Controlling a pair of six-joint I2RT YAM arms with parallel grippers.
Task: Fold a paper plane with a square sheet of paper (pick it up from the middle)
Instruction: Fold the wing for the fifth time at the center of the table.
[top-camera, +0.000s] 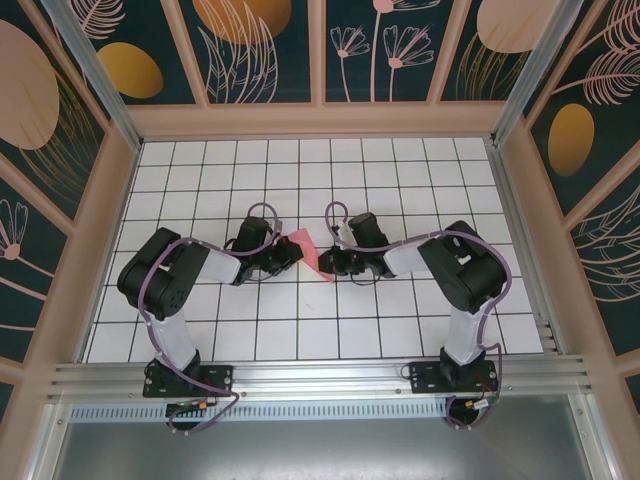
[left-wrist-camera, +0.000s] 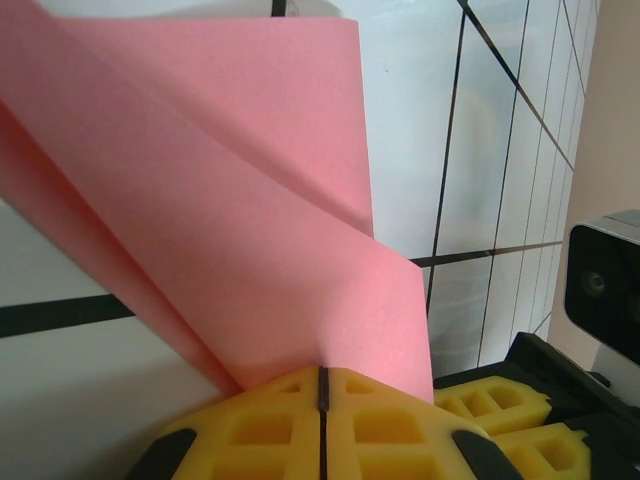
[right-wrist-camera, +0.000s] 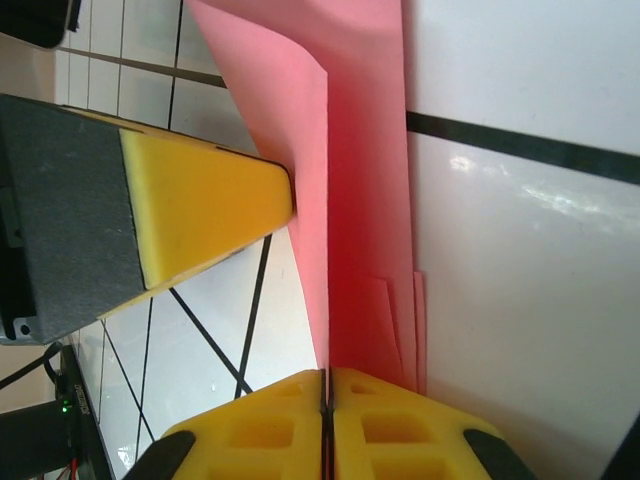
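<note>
Where the two arms meet at mid-board, item: folded pink sheet of paper (top-camera: 305, 248), held between them. Left gripper (left-wrist-camera: 322, 375): jaws closed tight on one fold. Right gripper (right-wrist-camera: 327, 378): jaws closed tight on a creased edge. White gridded board (top-camera: 400, 180): tiles extend on every side, walls well apart.

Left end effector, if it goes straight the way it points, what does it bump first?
The left end effector is shut on the pink paper, so that goes along. Past it, probably the white gridded board, though depth is hard to judge.
</note>
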